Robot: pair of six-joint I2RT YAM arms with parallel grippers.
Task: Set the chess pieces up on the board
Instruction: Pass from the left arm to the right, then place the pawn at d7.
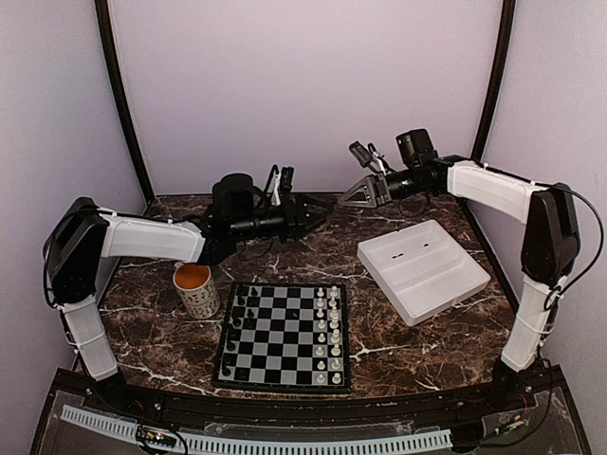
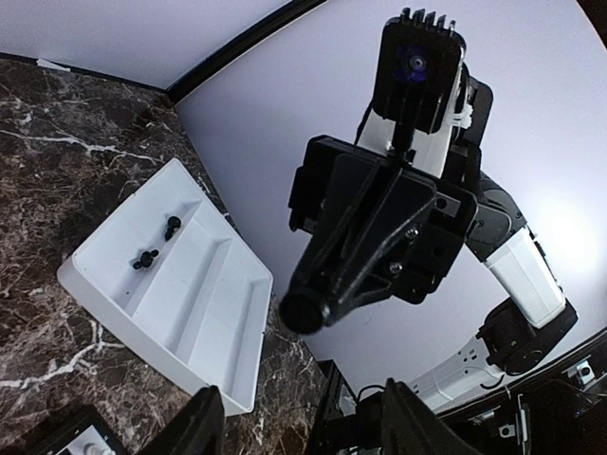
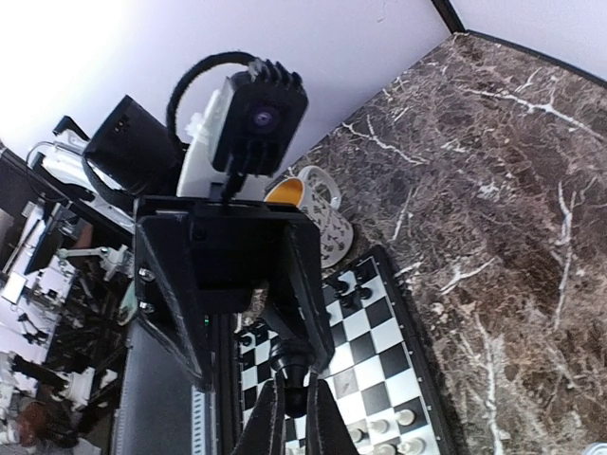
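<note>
We judge the job well under way but not finished. On the board (image 1: 283, 334), the white pieces (image 1: 328, 327) stand in two files along its right side. The black chess pieces (image 1: 242, 318) stand along its left side, where the files look only partly filled; we cannot count them from above.

At least three black men are off the board. Two lie in the far compartment of the white tray (image 1: 436, 280), one (image 2: 171, 226) just beside the other (image 2: 144, 258). A third black piece (image 3: 288, 368) is in the air behind the board, clamped at the tip of the right end effector (image 3: 295, 422), whose fingers are drawn together on it.

The left end effector (image 2: 305, 417) faces it nose to nose above the bench (image 1: 379, 341), its fingers standing apart and holding nothing. This looks to us like a piece passed between the arms.

What is left, as we read it, is to seat this piece on the black side, then fetch the two from the tray.

A patterned mug (image 1: 197, 290) stands just beside the board's left corner. We can read no brand, label or lettering on it, on the board, on the tray or on the arms.
</note>
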